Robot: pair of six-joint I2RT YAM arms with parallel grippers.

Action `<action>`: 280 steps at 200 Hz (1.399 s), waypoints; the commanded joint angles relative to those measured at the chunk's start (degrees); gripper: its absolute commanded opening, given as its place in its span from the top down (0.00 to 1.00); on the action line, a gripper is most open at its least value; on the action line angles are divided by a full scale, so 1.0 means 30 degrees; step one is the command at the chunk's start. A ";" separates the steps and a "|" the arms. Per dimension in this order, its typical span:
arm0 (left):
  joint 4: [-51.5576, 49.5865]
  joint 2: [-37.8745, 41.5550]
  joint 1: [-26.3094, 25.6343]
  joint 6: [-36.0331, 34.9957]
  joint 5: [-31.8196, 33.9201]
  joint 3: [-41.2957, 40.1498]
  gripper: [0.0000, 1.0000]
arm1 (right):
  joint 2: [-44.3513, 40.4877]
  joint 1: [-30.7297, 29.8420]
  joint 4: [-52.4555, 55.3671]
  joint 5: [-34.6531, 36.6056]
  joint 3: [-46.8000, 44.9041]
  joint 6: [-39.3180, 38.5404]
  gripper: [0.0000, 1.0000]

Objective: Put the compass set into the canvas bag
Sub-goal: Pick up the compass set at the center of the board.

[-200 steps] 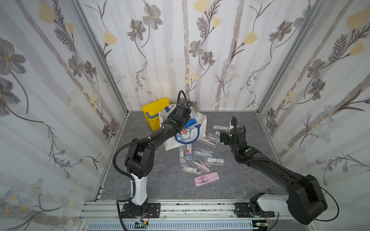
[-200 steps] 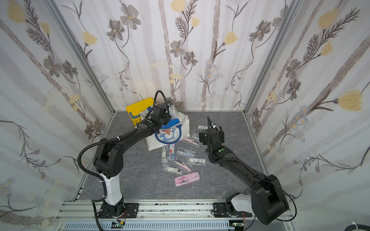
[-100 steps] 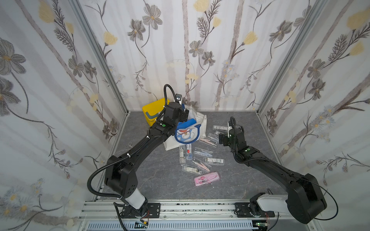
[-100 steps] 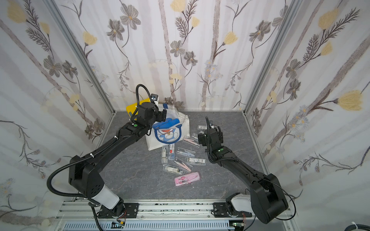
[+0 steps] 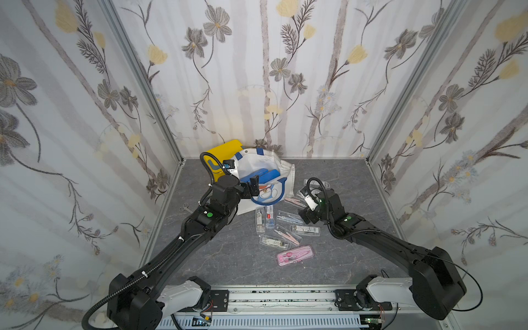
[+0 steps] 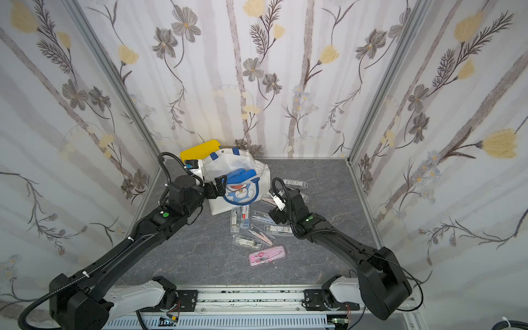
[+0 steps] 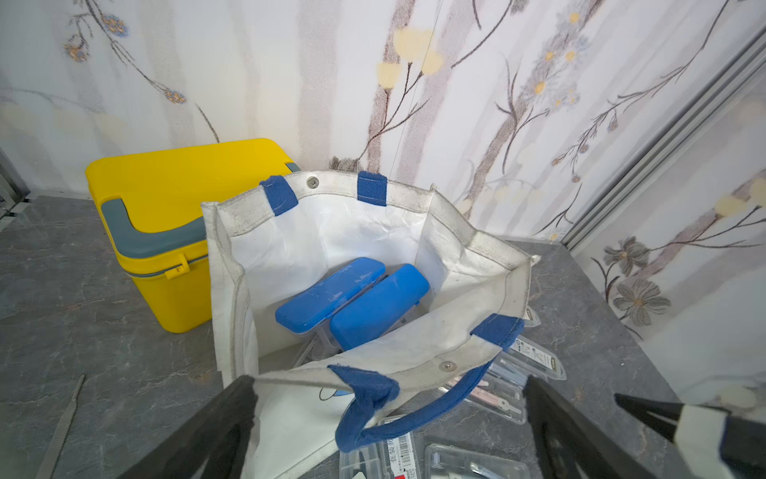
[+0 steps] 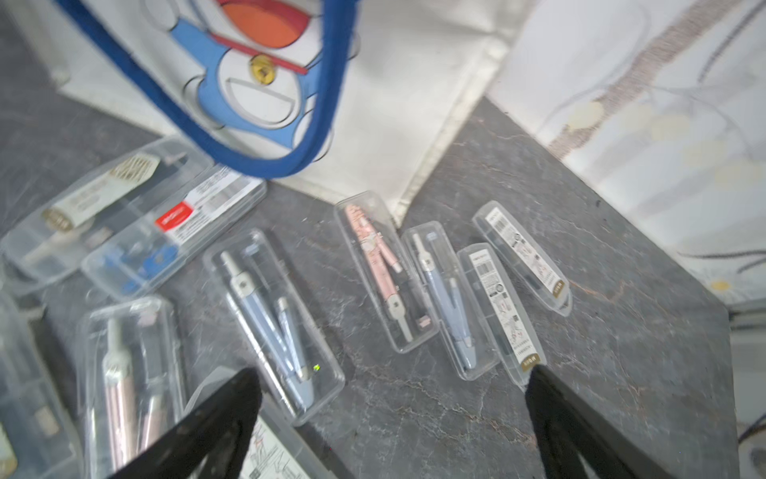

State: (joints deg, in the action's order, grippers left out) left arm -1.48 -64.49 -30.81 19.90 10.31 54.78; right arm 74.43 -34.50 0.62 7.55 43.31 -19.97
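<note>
The white canvas bag (image 5: 281, 174) (image 6: 257, 174) (image 7: 327, 232) stands open at the back of the table, with two blue cases (image 7: 352, 298) inside. Several compass sets in clear cases (image 8: 273, 319) lie in front of it, and a pink one (image 5: 294, 255) (image 6: 267, 255) lies nearest the front. My left gripper (image 5: 253, 185) (image 6: 219, 184) (image 7: 389, 381) is open at the bag's near rim, and the rim and a blue handle (image 7: 364, 398) run between its jaws. My right gripper (image 5: 304, 215) (image 6: 275, 215) (image 8: 391, 373) hangs open just above the cases, holding nothing.
A yellow plastic box (image 5: 221, 151) (image 7: 166, 207) stands against the back wall, left of the bag. A thin metal tool (image 7: 62, 427) lies on the grey table near the left wall. Flowered walls close in three sides.
My left arm has drawn back from over the bag toward the near left, and its jaws have opened wide. The right gripper has shifted slightly nearer and lower over the cases.
</note>
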 commanded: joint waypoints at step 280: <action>-0.0873 0.4648 0.1636 0.3233 0.3098 -0.5225 0.00 | 0.4926 -0.5373 1.0570 -0.6834 0.1973 -1.1436 0.25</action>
State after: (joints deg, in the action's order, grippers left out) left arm -6.09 -50.76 -26.24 28.77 19.62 39.40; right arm 88.09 -50.59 30.63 -12.16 48.66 -54.81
